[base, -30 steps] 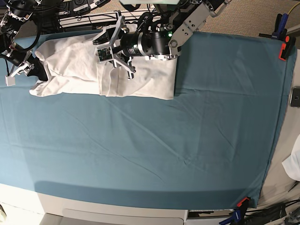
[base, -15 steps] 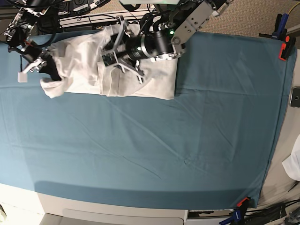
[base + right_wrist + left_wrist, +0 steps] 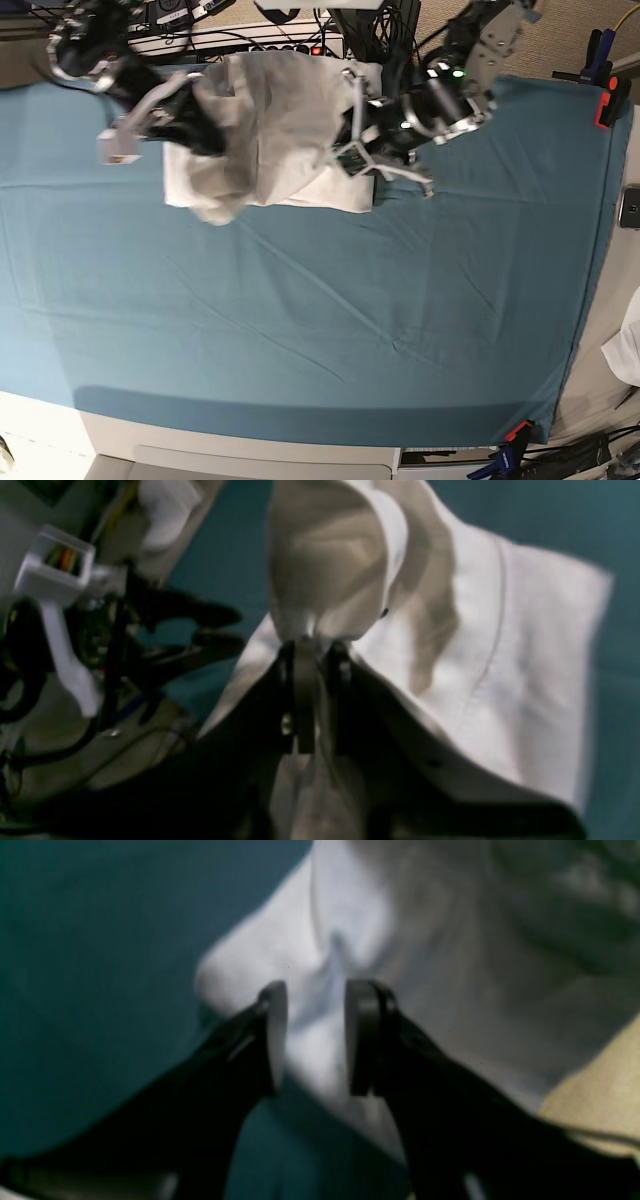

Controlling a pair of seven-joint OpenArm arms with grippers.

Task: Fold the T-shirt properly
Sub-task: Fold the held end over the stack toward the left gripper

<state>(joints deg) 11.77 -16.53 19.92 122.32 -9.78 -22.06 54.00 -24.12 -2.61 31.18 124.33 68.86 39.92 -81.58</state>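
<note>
1. Across the base view, my T-shirt (image 3: 270,130) lies bunched at about 11 o'clock on the teal sheet (image 3: 330,320) that covers the desk. My right tool (image 3: 205,135) has one end of it lifted off the sheet, and my left tool (image 3: 352,150) sits at the shirt's other edge, near 12 o'clock.

2. Left wrist view: the left tool (image 3: 312,1035) stands part-way apart, its two pads (image 3: 275,1035) either side of a raised ridge of white cloth. The picture is blurred, and I cannot tell whether the pads actually press the T-shirt (image 3: 425,990) or only straddle it.

3. Right wrist view: the right tool (image 3: 310,655) is pinched narrow on a gathered fold of the T-shirt (image 3: 500,690), which drapes away towards 3 o'clock over the teal sheet (image 3: 615,540).

4. I judge this to be a crosswise fold in hand: one end carried over towards the other. The next move calls for laying the lifted end down edge on edge, without dragging the layer beneath.
</note>
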